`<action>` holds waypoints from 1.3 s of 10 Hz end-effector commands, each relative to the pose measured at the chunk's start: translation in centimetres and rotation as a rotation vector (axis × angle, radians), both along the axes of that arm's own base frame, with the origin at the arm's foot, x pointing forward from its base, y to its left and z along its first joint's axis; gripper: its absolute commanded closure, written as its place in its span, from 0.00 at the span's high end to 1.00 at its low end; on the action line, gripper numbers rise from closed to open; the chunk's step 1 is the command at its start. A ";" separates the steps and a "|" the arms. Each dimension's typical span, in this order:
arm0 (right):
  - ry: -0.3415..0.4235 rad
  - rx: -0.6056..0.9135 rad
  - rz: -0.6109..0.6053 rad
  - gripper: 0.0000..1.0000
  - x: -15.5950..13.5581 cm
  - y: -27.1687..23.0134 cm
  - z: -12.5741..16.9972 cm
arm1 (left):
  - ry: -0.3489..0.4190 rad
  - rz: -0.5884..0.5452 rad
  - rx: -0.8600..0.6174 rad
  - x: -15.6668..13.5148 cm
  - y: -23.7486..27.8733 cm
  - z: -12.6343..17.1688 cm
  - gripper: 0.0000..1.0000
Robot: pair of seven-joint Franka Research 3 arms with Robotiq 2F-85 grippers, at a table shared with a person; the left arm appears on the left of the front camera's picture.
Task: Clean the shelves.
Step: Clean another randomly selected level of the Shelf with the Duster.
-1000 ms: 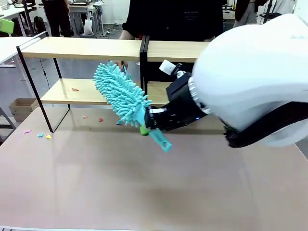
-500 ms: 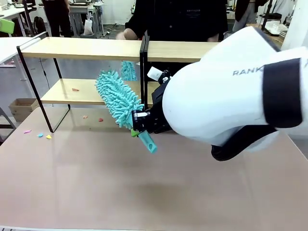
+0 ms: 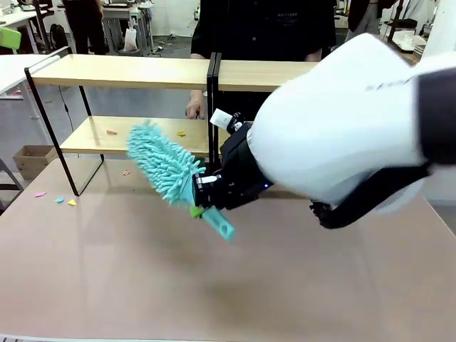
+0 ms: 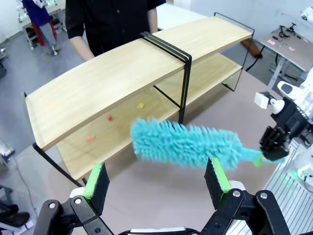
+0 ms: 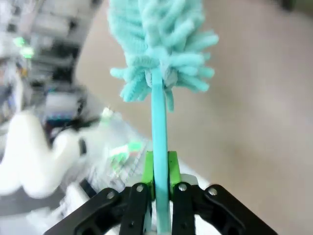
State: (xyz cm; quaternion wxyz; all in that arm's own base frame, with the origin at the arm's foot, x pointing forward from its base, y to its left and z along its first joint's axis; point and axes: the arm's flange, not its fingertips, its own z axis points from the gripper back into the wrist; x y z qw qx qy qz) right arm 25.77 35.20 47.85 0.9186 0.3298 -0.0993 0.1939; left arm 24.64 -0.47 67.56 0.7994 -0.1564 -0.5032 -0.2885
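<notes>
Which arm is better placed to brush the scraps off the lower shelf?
Right, probably: the right gripper is shut on the duster, its head just before the lower shelf. The left gripper is open, empty.

The chenille duster (image 3: 160, 162) in my right claw (image 3: 201, 203) is showing a head of shaggy teal cloth strands, soft and matt. Its handle (image 5: 157, 127) is looking like smooth teal plastic with a slight sheen. My pads (image 5: 148, 169) are looking like matt green rubber.

Across the upper frame, the shelves (image 3: 121, 71) are showing light wooden boards, smooth with faint grain, in a thin black metal frame (image 3: 211, 85). The table (image 3: 142, 278) top is looking smooth, pale beige and faintly reflecting. My arm's shell (image 3: 342, 135) is gleaming as glossy white plastic. The scraps (image 3: 71, 202) at the left are looking like coloured paper.
</notes>
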 end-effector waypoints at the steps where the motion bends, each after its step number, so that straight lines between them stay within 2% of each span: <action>1: 0.132 0.097 -0.007 0.12 -4.0 -8.5 3.6 | -0.006 -0.007 -0.007 0.0 0.0 -0.1 1.00; 3: 0.075 0.195 -0.022 0.12 -5.7 -10.7 4.2 | -0.006 -0.007 -0.007 0.0 0.0 -0.1 1.00; 4: 0.003 0.208 -0.085 0.12 -5.1 -10.5 4.2 | -0.006 -0.007 -0.007 0.0 0.0 -0.1 1.00; 5: -0.067 0.127 -0.137 0.12 -3.8 -8.6 3.5 | -0.006 -0.007 -0.007 0.0 0.0 -0.1 1.00; 6: -0.085 0.080 -0.142 0.12 -2.0 -6.4 2.8 | -0.006 -0.007 -0.007 0.0 0.0 -0.1 1.00; 9: -0.054 -0.014 -0.137 0.12 3.3 -2.7 1.3 | -0.006 -0.007 -0.007 0.0 0.0 -0.1 1.00; 11: -0.189 -0.077 -0.239 0.12 4.9 -1.0 0.5 | -0.006 -0.007 -0.007 0.0 0.0 -0.1 1.00; 13: -0.250 -0.090 -0.243 0.12 6.1 1.9 -0.2 | -0.006 -0.007 -0.007 0.0 0.0 -0.1 1.00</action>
